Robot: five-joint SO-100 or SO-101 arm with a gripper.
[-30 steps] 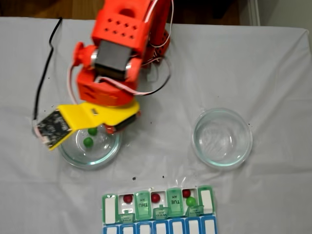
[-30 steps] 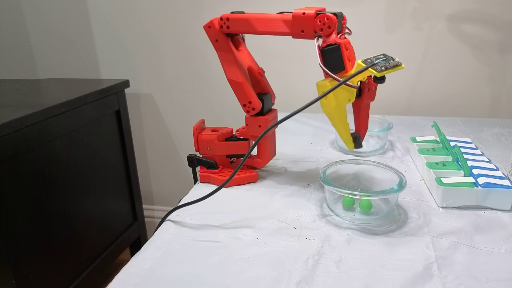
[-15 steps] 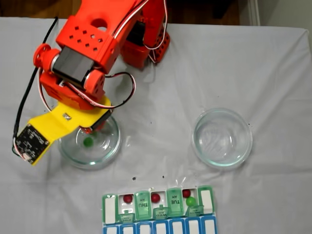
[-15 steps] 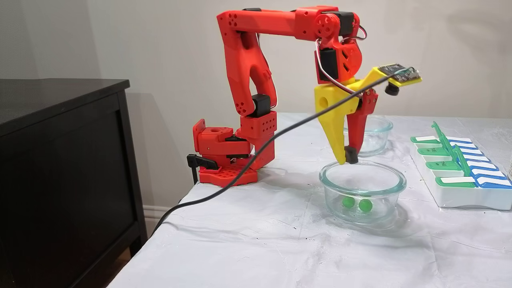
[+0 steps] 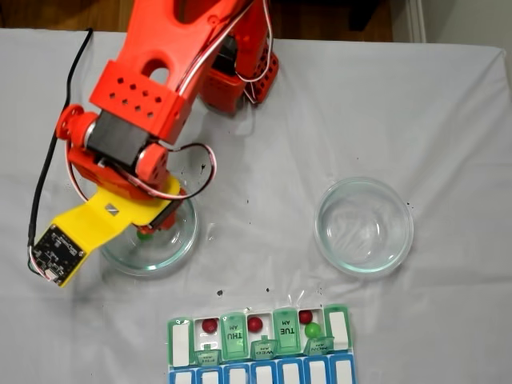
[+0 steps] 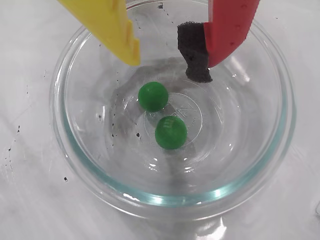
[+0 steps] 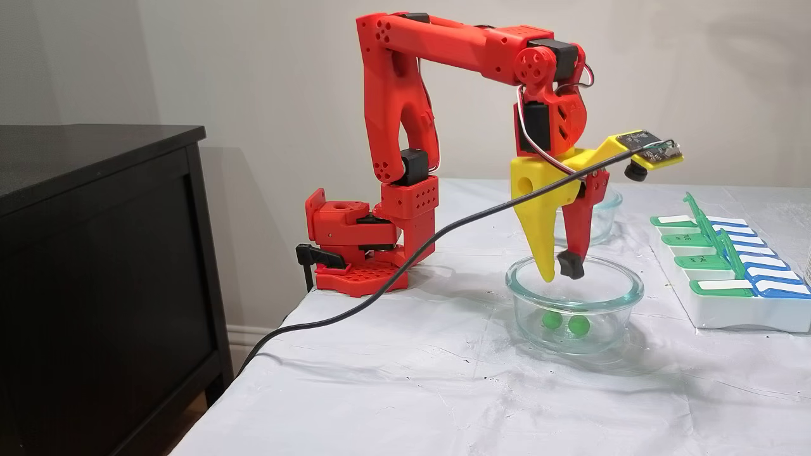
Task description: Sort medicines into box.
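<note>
Two green medicines [image 6: 153, 96] [image 6: 171, 132] lie side by side on the floor of a round glass dish [image 6: 165, 200]. My gripper [image 6: 165, 62] hangs over that dish, open, nothing between the yellow finger and the red finger's black pad. In a fixed view the gripper [image 7: 559, 274] has its tips at rim level of the dish [image 7: 627, 294], above the green balls [image 7: 552, 320]. The box [image 5: 233, 336] lies at the near table edge with some lids open. It holds three dark red medicines [image 5: 210, 326] [image 5: 255, 324] [image 5: 306, 317] and a green one [image 5: 313, 330].
A second glass dish [image 5: 320, 224] stands empty to the right in a fixed view. The arm's base [image 7: 355, 253] sits at the table's end. A black cable [image 7: 380, 291] drapes from the wrist camera off the table edge. A black cabinet [image 7: 95, 253] stands beside the table.
The arm shifted a little over the dish with the green balls and came down to its rim. The fingers parted a little.
</note>
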